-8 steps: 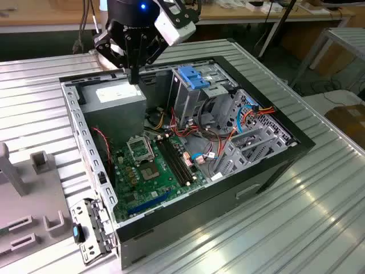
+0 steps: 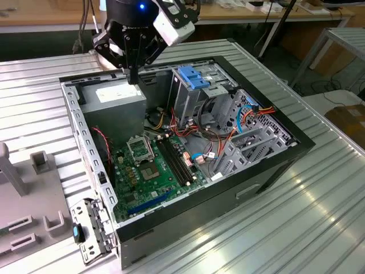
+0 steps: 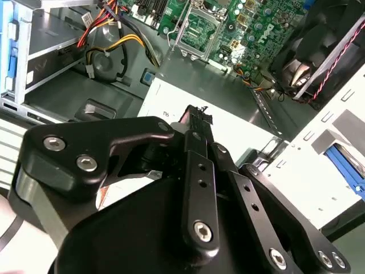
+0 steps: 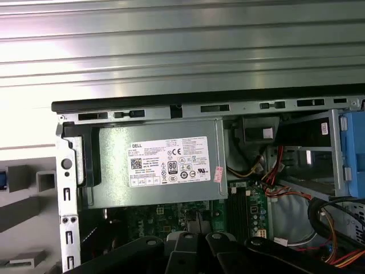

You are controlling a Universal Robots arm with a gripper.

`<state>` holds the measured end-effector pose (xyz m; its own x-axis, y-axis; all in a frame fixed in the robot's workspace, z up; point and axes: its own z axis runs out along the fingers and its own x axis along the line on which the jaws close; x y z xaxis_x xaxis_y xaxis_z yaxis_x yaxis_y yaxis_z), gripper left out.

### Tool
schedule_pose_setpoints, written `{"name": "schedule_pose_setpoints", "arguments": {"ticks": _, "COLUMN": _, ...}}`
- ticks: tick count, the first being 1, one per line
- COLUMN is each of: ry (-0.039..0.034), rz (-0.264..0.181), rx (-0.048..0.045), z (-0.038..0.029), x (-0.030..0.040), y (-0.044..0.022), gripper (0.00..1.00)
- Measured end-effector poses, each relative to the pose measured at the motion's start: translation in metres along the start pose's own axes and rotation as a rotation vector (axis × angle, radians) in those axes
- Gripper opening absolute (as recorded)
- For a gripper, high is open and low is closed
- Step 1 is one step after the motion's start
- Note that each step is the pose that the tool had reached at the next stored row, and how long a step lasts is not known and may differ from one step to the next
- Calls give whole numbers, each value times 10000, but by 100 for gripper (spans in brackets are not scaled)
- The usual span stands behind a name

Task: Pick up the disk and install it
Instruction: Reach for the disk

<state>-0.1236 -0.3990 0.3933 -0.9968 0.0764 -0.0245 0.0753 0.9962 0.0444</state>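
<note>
My jaws are pressed together with nothing between them, and my gripper (image 2: 134, 78) hangs just above the grey power-supply box (image 2: 117, 101) in a corner of the open computer case (image 2: 239, 191). Past the box lie the green motherboard (image 2: 154, 171) and the steel drive cage (image 2: 188, 107), which carries a blue plastic piece (image 2: 194, 77) on top. The case sits mid-table on a ribbed metal table (image 2: 296, 228), with a grey fixture (image 2: 28, 208) by the table's edge at the exterior view's left. Beyond the far edge stand a wooden bench (image 2: 51, 14) and a second metal table (image 2: 342, 37). The disk (image 3: 345, 165), as far as I can tell, is the pair of bright blue rails just outside the case wall by that fixture, well apart from me. Its metal body and label are hidden, so I cannot be sure. The second wrist view gives me those rails and the fan (image 3: 319, 45). The first wrist view gives the box's white sticker (image 4: 168, 161), and the exterior view gives the room.
</note>
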Motion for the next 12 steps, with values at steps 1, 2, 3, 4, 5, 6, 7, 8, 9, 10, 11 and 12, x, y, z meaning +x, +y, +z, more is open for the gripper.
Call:
{"name": "schedule_pose_setpoints", "arguments": {"ticks": 1, "ry": 1, "rz": -3, "rx": 1, "z": -2, "x": 53, "y": -1, "gripper": 11}}
{"name": "schedule_pose_setpoints", "arguments": {"ticks": 2, "ry": 0, "rz": -1, "rx": 1, "z": -3, "x": 114, "y": -6, "gripper": 11}}
{"name": "schedule_pose_setpoints", "arguments": {"ticks": 3, "ry": 0, "rz": -2, "rx": 1, "z": -4, "x": 158, "y": -9, "gripper": 11}}
{"name": "schedule_pose_setpoints", "arguments": {"ticks": 4, "ry": 0, "rz": -3, "rx": 1, "z": -7, "x": 229, "y": -15, "gripper": 11}}
{"name": "schedule_pose_setpoints", "arguments": {"ticks": 5, "ry": 0, "rz": -1, "rx": 1, "z": -8, "x": 285, "y": -19, "gripper": 11}}
{"name": "schedule_pose_setpoints", "arguments": {"ticks": 6, "ry": 0, "rz": -2, "rx": 0, "z": -9, "x": 322, "y": -22, "gripper": 11}}
{"name": "schedule_pose_setpoints", "arguments": {"ticks": 7, "ry": 0, "rz": -3, "rx": 1, "z": -10, "x": 349, "y": -24, "gripper": 11}}
{"name": "schedule_pose_setpoints", "arguments": {"ticks": 8, "ry": 0, "rz": -3, "rx": 1, "z": -11, "x": 399, "y": -27, "gripper": 11}}
{"name": "schedule_pose_setpoints", "arguments": {"ticks": 9, "ry": 1, "rz": -1, "rx": 1, "z": -12, "x": 440, "y": -30, "gripper": 11}}
{"name": "schedule_pose_setpoints", "arguments": {"ticks": 10, "ry": 1, "rz": -2, "rx": 1, "z": -13, "x": 472, "y": -33, "gripper": 11}}
{"name": "schedule_pose_setpoints", "arguments": {"ticks": 11, "ry": 1, "rz": -2, "rx": 1, "z": -14, "x": 496, "y": -35, "gripper": 11}}
{"name": "schedule_pose_setpoints", "arguments": {"ticks": 12, "ry": 1, "rz": -1, "rx": 1, "z": -15, "x": 515, "y": -36, "gripper": 11}}
